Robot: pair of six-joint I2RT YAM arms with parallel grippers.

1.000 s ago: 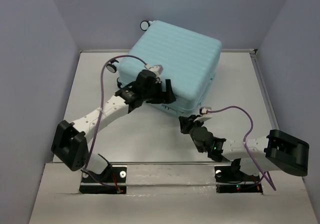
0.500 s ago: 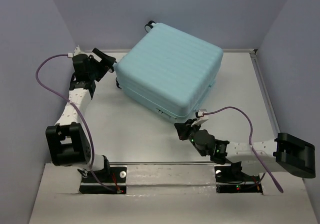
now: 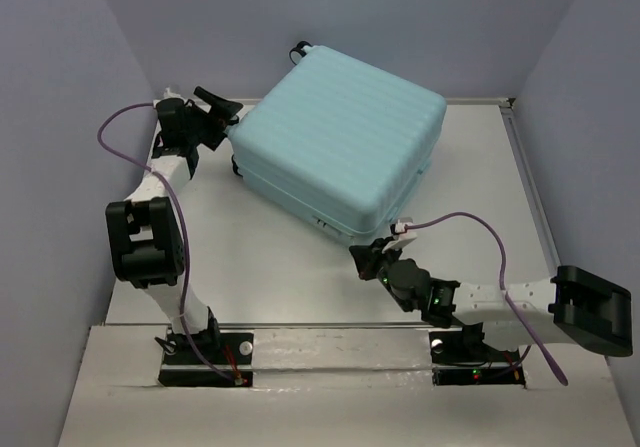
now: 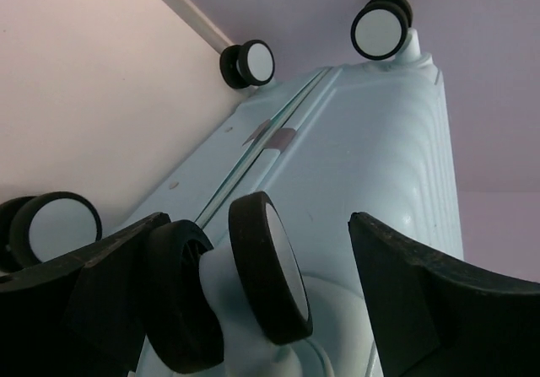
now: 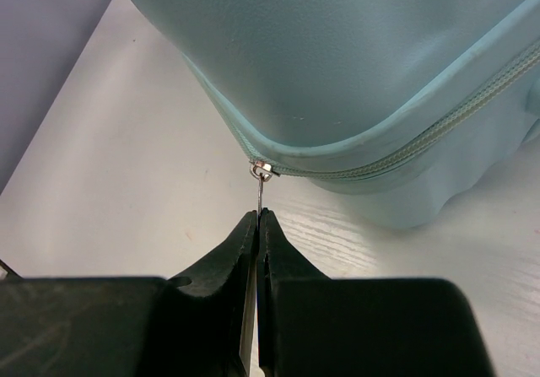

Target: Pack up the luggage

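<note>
The luggage (image 3: pixel 340 137), a pale mint-blue ribbed hard-shell suitcase, lies flat and closed at the back of the table. My left gripper (image 3: pixel 224 119) is open at its far-left corner. In the left wrist view its fingers straddle a black-and-white spinner wheel (image 4: pixel 270 267) below the luggage shell (image 4: pixel 371 141), with a gap only on the right side. My right gripper (image 3: pixel 362 257) is at the near corner of the luggage (image 5: pixel 337 56). There the right gripper (image 5: pixel 257 217) is shut on the thin metal zipper pull (image 5: pixel 261 187), whose slider sits at the corner of the zip.
Grey walls close in the table on the left, back and right, with a raised rim (image 3: pixel 520 157) along the right side. Other spinner wheels (image 4: pixel 249 63) (image 4: pixel 381 29) (image 4: pixel 51 229) stick out from the luggage's left end. Purple cables loop over both arms.
My left arm has swung from the suitcase's front edge to its far-left corner, kept its gripper wide open and closed in on the wheel. The suitcase has shifted slightly; the right gripper stays shut on the pull.
</note>
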